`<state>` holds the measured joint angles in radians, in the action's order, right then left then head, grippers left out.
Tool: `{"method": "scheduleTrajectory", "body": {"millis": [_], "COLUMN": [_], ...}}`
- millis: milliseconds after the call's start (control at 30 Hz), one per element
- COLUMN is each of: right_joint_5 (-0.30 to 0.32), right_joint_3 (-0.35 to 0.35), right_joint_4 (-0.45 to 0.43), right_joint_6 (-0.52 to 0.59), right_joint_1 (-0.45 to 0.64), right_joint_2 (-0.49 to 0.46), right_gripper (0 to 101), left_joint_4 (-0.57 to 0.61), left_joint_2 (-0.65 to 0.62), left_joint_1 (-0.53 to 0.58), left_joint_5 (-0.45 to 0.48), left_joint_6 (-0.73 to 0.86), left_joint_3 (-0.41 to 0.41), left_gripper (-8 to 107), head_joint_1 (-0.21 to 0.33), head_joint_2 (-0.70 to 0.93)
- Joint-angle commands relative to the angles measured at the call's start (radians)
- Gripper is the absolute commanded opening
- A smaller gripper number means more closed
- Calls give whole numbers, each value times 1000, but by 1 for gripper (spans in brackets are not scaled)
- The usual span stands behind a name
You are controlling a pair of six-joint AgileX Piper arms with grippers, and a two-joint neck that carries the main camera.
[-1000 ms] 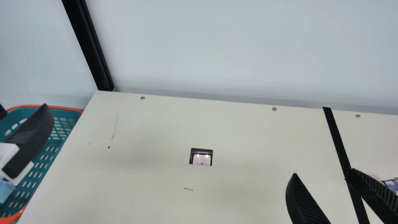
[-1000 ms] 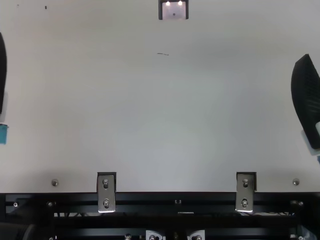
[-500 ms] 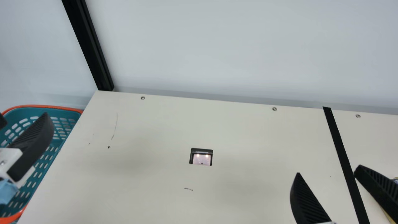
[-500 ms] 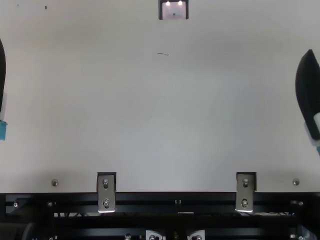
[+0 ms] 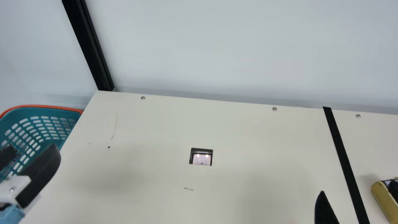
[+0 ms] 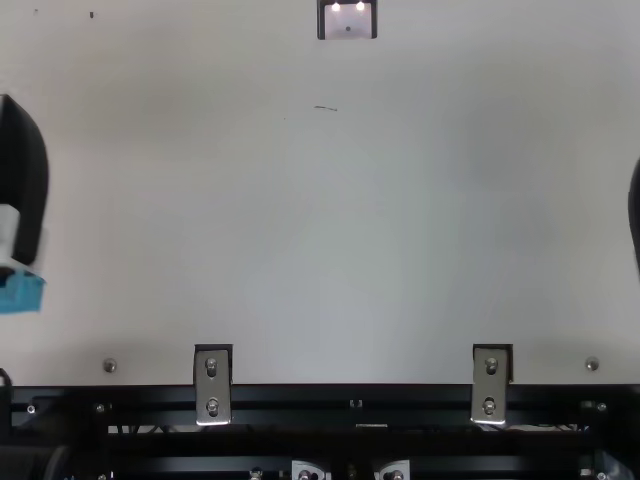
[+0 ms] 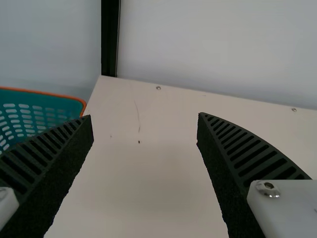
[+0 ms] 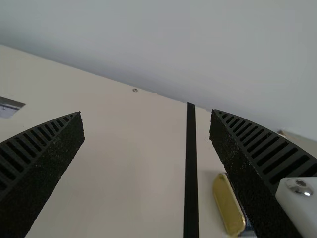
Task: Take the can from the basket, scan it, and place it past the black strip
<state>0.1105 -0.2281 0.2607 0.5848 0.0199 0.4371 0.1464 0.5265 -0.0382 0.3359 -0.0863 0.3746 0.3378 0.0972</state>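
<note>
- Back towards us has come our right end effector [image 8: 146, 114], baring more of the can [image 5: 383, 199], while our left end effector [image 7: 144, 118] has shifted inward.
- We take the placing as done, with only withdrawal left to us.
- Both grippers stand open, holding nothing.
- Past the black strip [image 5: 345, 161] lies our can, partly hidden behind the right end effector in its wrist view; whether they touch, we cannot tell.

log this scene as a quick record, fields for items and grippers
basket: teal, orange rim, off the table's left edge
window: set into the tabletop, two lights showing
black strip: right of the window
gold-sided item: past the strip, probably the can
left gripper: open, empty
right gripper: open, empty
</note>
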Motion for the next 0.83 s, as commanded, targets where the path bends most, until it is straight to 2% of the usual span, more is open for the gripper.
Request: {"method": "scheduleTrajectory", "body": {"millis": [0, 100, 800], "right_joint_5": [0, 19, 15], "right_joint_3": [0, 8, 8], "right_joint_4": [0, -15, -15], "right_joint_6": [0, -21, -22], "right_joint_1": [0, 0, 0], "right_joint_2": [0, -41, -42], "right_gripper": [101, 101, 101], "left_joint_4": [0, 0, 0], "left_joint_2": [0, -6, -6], "left_joint_1": [0, 1, 1], "left_joint_5": [0, 10, 10], "left_joint_6": [0, -1, -1], "left_joint_3": [0, -8, -8], "left_gripper": [90, 90, 90], "head_joint_1": [35, 35, 35], "head_joint_2": [11, 11, 11]}}
